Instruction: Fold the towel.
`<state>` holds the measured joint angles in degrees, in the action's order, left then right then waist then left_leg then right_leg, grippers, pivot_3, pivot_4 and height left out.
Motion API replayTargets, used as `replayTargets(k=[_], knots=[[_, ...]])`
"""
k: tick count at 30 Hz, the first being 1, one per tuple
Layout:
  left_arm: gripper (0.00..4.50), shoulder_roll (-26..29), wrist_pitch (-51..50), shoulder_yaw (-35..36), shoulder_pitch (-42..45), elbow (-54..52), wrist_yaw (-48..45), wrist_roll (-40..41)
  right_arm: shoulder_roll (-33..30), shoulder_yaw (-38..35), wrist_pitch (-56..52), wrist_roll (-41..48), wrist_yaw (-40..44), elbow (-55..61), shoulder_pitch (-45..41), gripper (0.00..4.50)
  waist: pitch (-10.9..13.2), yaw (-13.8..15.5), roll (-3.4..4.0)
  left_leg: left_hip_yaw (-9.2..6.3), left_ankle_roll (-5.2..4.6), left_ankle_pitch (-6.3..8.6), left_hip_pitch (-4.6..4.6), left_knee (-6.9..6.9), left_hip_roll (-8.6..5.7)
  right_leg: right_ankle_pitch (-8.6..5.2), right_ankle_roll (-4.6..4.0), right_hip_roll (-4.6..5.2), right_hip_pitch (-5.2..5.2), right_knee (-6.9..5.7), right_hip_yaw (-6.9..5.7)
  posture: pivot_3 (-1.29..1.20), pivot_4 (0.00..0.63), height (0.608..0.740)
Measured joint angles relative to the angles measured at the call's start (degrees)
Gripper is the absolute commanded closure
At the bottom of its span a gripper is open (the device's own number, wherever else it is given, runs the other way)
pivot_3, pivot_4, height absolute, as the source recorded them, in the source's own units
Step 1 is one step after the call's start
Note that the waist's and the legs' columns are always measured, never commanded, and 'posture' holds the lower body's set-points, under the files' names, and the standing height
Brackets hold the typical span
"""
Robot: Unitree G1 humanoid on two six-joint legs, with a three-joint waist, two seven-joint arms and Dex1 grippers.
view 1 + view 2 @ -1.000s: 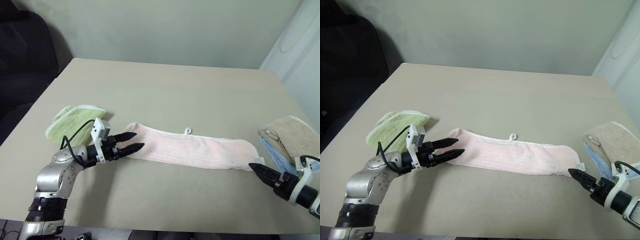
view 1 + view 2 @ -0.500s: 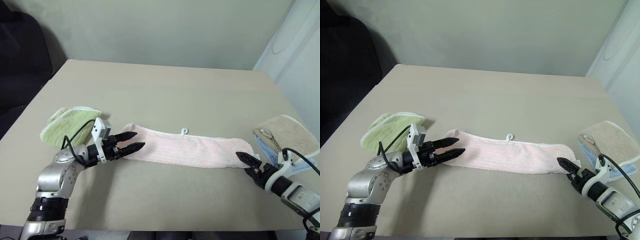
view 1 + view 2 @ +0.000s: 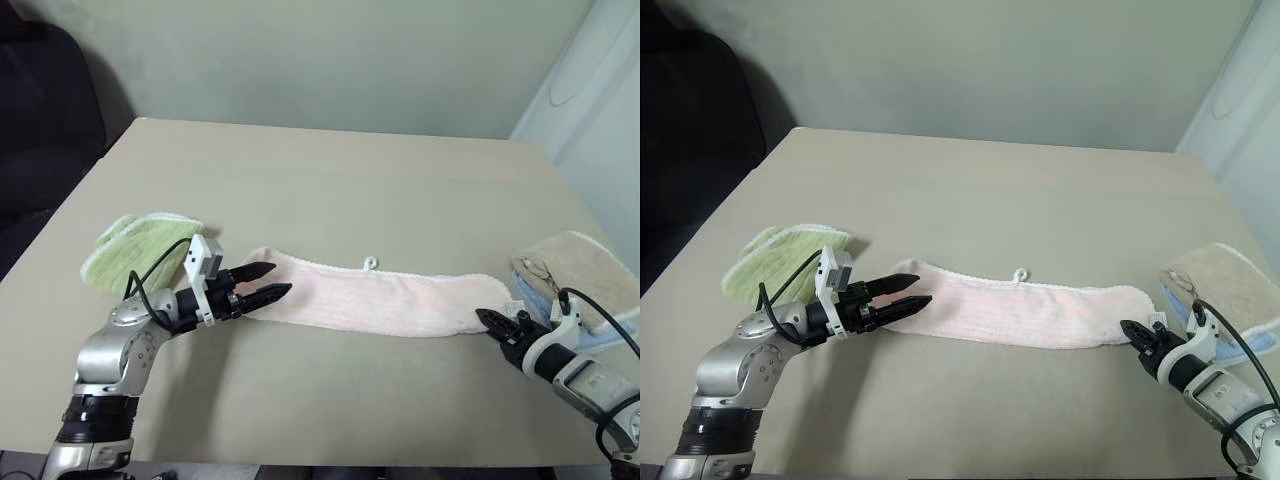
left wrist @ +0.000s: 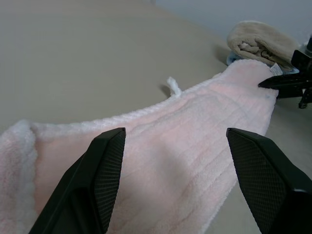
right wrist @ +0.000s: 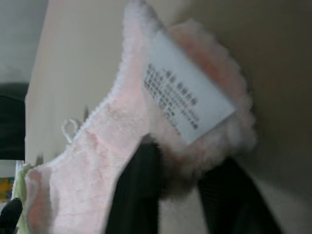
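Fluffy pink terry towel point(image 3: 385, 301), long strip.

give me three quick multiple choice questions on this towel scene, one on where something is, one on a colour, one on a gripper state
1. Where does the green towel lie?
A. beside the pink towel's left end
B. on the beige towel
C. at the table's far edge

2. What colour is the towel stretched between the grippers?
A. blue
B. pale pink
C. grey

3. How is the right gripper?
A. wide open above the table
B. shut on the towel
C. holding the beige towel

Answers:
1 A, it sits behind the left gripper, which is open.
2 B, pink terry with white edging.
3 B, the right wrist view shows its fingers pinching the end by the label.
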<state>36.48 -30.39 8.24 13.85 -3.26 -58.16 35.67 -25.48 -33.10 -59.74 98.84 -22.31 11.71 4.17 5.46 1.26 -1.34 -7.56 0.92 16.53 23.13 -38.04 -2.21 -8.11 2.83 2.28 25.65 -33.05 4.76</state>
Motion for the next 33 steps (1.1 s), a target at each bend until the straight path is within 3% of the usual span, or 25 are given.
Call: replayTargets(k=[6,13,18,24,27,33], knots=[[0.92,0.07,-0.08,0.0,0.0,-0.11,-0.29,0.36,-3.65,0.86,2.81,2.3,0.45,0.47,1.12,4.47,0.02,0.32,0.04,0.0,0.0,0.0,0.06,-0.02,-0.01,-0.22,0.34,0.03,0.0,0.01,0.0,0.0,0.15,0.74],[0.92,0.15,-0.07,0.01,-0.21,-0.11,-0.31,0.38,-18.51,-0.27,1.91,0.24,8.51,2.32,1.67,4.47,0.07,0.32,0.18,0.04,-0.01,0.01,0.1,-0.01,0.0,-0.25,0.4,0.08,0.0,0.02,-0.01,0.0,0.15,0.74],[0.92,0.11,-0.04,0.0,-0.2,-0.09,-0.26,0.34,-32.25,1.15,-0.08,-12.25,21.11,3.39,-0.01,4.47,0.1,0.27,0.36,0.07,-0.01,0.01,0.09,0.0,0.02,-0.26,0.41,0.1,0.01,0.04,-0.02,0.0,0.15,0.74],[0.92,-0.39,0.03,-0.32,0.69,-0.07,-0.23,0.3,-41.27,12.99,1.17,-28.56,35.45,11.05,-7.3,4.47,0.15,0.12,0.5,0.09,-0.04,-0.03,0.09,-0.01,0.02,-0.25,0.4,0.09,0.02,0.04,-0.05,0.0,0.15,0.74],[0.92,-0.75,0.06,-0.38,1.05,-0.02,-0.18,0.24,-44.2,22.93,2.62,-37.15,41.73,16.81,-12.3,4.47,0.17,0.11,0.56,0.09,-0.06,-0.07,0.08,-0.01,0.03,-0.14,0.22,0.08,0.0,0.04,-0.08,0.0,0.15,0.74],[0.92,-1.53,0.14,-0.37,1.19,0.03,0.09,0.15,-39.37,38.52,2.13,-47.8,47.08,18.23,-21.97,4.47,0.2,0.21,0.54,0.09,-0.17,-0.19,0.07,-0.08,-0.01,0.01,0.0,0.1,-0.08,0.06,-0.06,0.0,0.15,0.74]])
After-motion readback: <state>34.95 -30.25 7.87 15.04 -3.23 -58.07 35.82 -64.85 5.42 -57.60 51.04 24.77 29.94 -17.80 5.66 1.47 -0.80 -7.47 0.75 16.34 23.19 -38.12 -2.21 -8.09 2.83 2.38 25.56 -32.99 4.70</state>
